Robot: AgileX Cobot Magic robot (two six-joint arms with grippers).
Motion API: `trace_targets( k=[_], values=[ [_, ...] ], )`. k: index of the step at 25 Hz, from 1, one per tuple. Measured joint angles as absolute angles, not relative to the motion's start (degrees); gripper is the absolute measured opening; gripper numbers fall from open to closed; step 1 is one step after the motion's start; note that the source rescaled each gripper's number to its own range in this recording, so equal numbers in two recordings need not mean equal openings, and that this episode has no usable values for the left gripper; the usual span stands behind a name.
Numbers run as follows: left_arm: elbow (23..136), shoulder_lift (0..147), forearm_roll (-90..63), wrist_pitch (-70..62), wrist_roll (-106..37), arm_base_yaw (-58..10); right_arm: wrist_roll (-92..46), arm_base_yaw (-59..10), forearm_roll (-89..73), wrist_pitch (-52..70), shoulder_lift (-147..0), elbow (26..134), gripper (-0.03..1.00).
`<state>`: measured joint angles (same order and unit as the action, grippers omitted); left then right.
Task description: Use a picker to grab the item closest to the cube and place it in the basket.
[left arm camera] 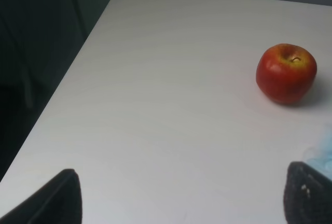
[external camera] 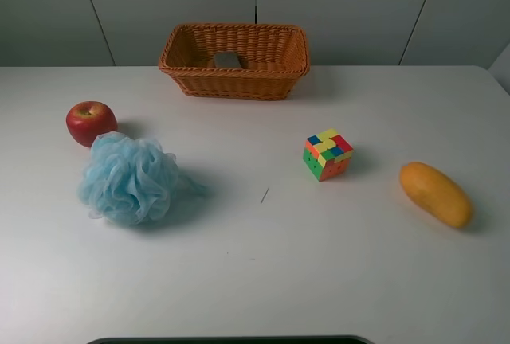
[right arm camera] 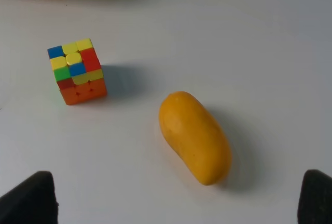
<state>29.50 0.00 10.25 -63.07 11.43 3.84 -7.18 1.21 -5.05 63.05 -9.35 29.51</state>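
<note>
Cube (external camera: 327,154): multicoloured, on the white worktop (external camera: 263,264), right of centre.
Mango (external camera: 435,193): orange-yellow, lying on its side to the right of the cube, nearer to it than anything else.
Basket (external camera: 234,60): wicker, at the back of the worktop, a small grey thing (external camera: 227,60) inside.
Apple (external camera: 90,122): red, far left.
Sponge (external camera: 129,178): blue mesh puff, just in front of the apple.
Left gripper (left arm camera: 181,195): spread wide, holding nothing, well short of the apple.
Right gripper (right arm camera: 179,195): spread wide, holding nothing, short of the mango.
</note>
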Motion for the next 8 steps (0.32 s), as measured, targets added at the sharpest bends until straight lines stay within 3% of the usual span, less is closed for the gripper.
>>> trace_targets(
  k=[8],
  values=[
    [29.5,0.0,10.2,-63.1,11.4,3.8,-7.1,1.2,-4.6,63.1,-9.4,29.5,1.00]
  ],
)
